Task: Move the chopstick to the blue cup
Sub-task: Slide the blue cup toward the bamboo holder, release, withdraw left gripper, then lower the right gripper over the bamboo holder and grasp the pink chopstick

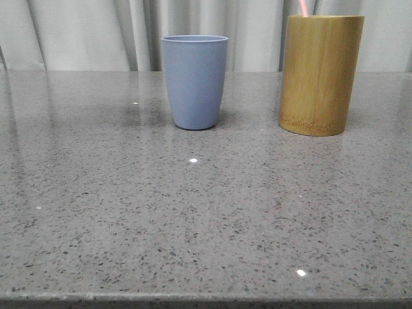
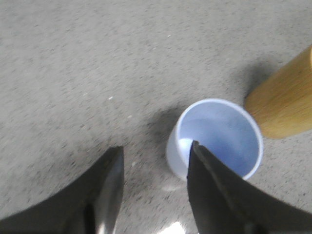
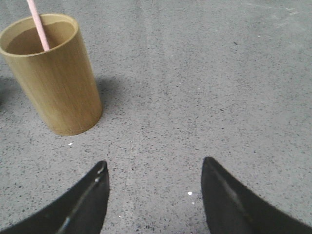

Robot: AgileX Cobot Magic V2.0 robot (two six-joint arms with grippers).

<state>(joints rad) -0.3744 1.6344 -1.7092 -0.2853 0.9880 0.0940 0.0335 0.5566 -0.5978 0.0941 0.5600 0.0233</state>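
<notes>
You're looking across a grey speckled stone tabletop (image 1: pixel 206 219), glossy enough to carry small bright glints of overhead light. Behind the tabletop's far edge hangs a pale, pleated curtain (image 1: pixel 84 32), closing off the whole back of the room.
</notes>
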